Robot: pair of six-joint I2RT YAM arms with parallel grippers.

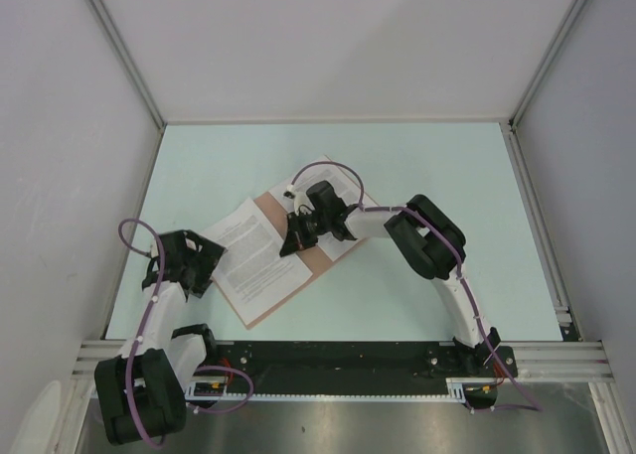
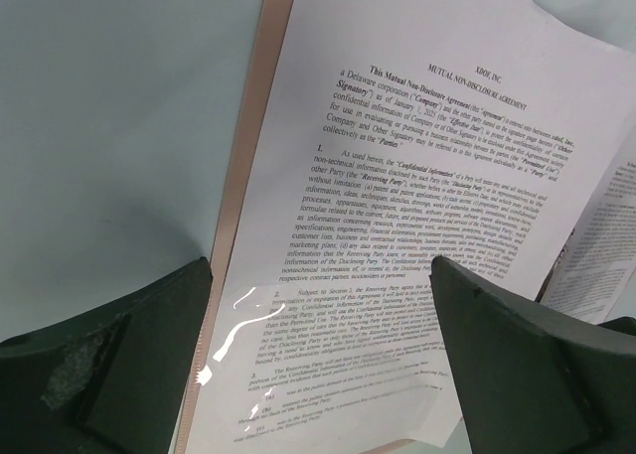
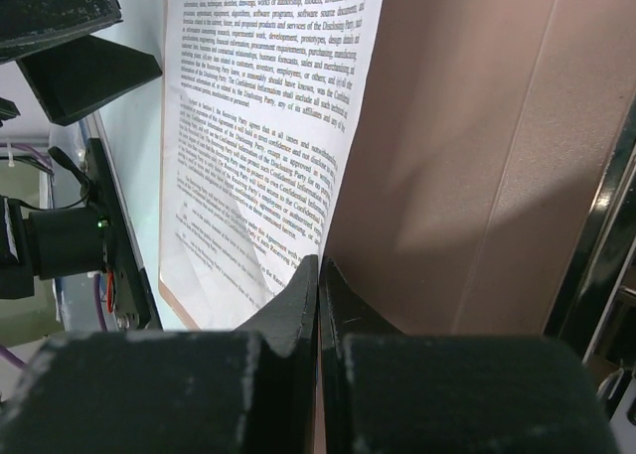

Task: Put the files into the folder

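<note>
Right wrist shows right end effector (image 3: pixel 318 267) pinching the printed sheet's edge.

1. We find the folder (image 1: pixel 323 263) lying opened on the counter (image 1: pixel 447 166), near its middle.
2. The printed sheet (image 1: pixel 253 260) lies on the folder's left half.
3. The right gripper (image 1: pixel 296 240) sits over the folder, at the right edge of that sheet.
4. The left gripper (image 1: pixel 199 260) hangs left of it, jaws straddling the folder's left edge.

Salmon-pink plain folder (image 1: pixel 320 262); white sheet (image 1: pixel 253 260) with dense black print; pale mint table (image 1: pixel 417 156).
</note>
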